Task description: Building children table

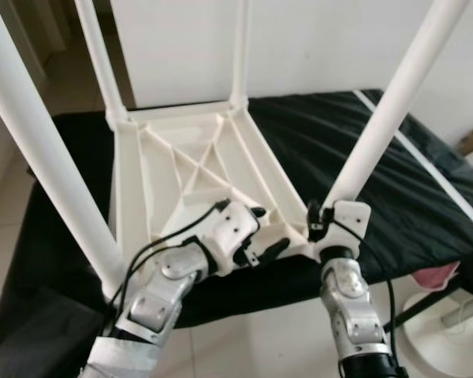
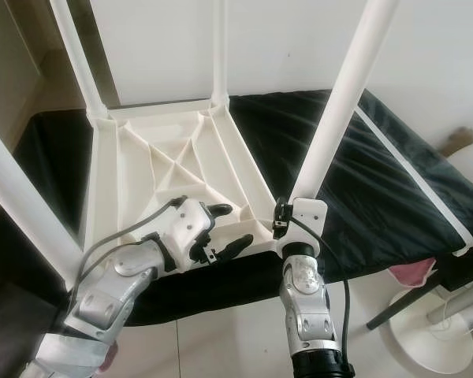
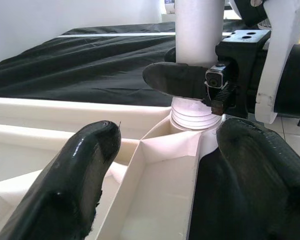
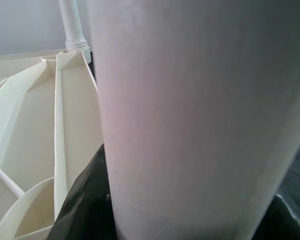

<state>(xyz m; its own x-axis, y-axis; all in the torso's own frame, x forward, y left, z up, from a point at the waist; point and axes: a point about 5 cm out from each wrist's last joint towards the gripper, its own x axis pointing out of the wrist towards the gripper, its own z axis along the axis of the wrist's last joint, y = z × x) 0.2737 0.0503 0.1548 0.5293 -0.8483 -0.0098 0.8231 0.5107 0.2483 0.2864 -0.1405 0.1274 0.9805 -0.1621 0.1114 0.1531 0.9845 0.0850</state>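
Note:
A white plastic children's table (image 1: 191,161) lies upside down on a black cloth, with its legs pointing up. My right gripper (image 1: 325,214) is shut around the base of the near right leg (image 1: 394,102), just above its threaded socket at the table's corner. In the right wrist view that leg (image 4: 200,115) stands between the fingers. My left gripper (image 1: 268,228) is open over the near rim, just left of that corner. The left wrist view has its fingers (image 3: 85,165) spread on either side of a rib, facing the leg (image 3: 199,30) and the right gripper's finger (image 3: 177,80).
The black cloth (image 1: 426,205) covers a low surface with a white strip (image 1: 433,173) across its right side. A round white stand base (image 1: 449,339) and something pink (image 1: 435,276) lie on the tiled floor at the right. A white wall is behind.

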